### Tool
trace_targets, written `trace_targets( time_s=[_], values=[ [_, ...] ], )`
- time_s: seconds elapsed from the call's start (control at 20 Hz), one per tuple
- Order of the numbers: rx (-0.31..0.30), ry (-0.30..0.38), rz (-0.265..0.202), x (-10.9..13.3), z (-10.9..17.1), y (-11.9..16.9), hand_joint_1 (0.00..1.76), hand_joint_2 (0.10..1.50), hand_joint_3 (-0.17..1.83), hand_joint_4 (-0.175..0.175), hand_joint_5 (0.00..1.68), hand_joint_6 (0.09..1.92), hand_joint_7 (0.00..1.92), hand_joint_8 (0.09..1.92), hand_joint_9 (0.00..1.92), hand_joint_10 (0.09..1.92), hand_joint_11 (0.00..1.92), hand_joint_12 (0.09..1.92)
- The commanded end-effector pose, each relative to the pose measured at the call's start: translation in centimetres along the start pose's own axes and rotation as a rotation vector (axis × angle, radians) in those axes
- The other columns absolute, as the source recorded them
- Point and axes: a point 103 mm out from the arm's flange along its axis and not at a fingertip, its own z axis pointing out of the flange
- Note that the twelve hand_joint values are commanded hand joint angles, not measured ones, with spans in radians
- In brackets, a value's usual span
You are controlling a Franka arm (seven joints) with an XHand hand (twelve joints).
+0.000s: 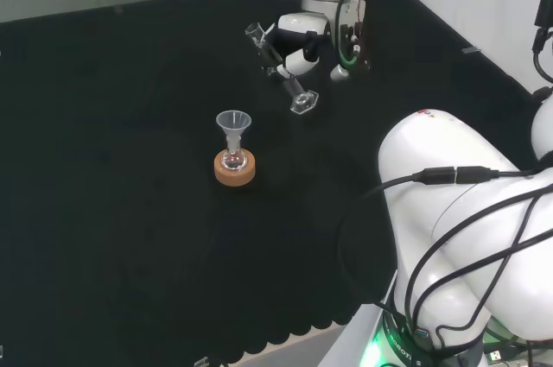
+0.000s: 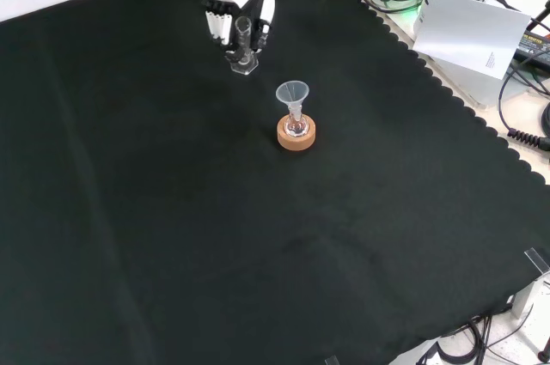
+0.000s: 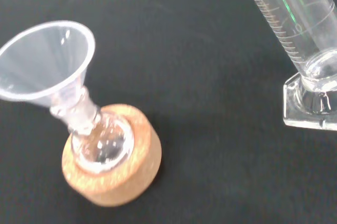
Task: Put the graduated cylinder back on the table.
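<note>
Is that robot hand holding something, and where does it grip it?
Yes: the black and white hand has its fingers curled round a clear glass graduated cylinder, gripping the tube about midway, the base tilted and hanging free.

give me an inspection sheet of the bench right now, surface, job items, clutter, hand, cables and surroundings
Surface: black cloth covers the bench, scalloped along its edge.
Job's things: graduated cylinder tilted in the head view, base toward the cloth; whether the base touches cannot be told.
Clutter: funnel in a small flask on a cork ring.
Hand: hand curled round the cylinder.
Cables: black cables run over the arm's white links; more cables off the bench.
Surroundings: sheet of paper beside the bench.
</note>
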Motion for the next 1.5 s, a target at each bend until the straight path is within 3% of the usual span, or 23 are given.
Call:
trace_targets(
  time_s=[0.05, 0.8, 1.5],
  values=[
    [-0.079, 0.086, -0.036, -2.1, 1.7, 2.3, 1.14, 1.16, 0.0, -0.175, 0.9, 1.13, 1.21, 0.34, 1.37, 0.09, 1.17, 0.82],
    [-0.245, 0.186, -0.056, -3.4, 4.9, 6.1, 1.14, 1.17, 0.0, -0.175, 0.89, 1.14, 1.21, 0.34, 1.36, 0.09, 1.17, 0.82],
    [-0.323, 0.254, -0.044, -4.4, 7.2, 7.9, 1.13, 1.17, 0.0, -0.175, 0.89, 1.14, 1.2, 0.33, 1.36, 0.09, 1.17, 0.83]
  ],
)
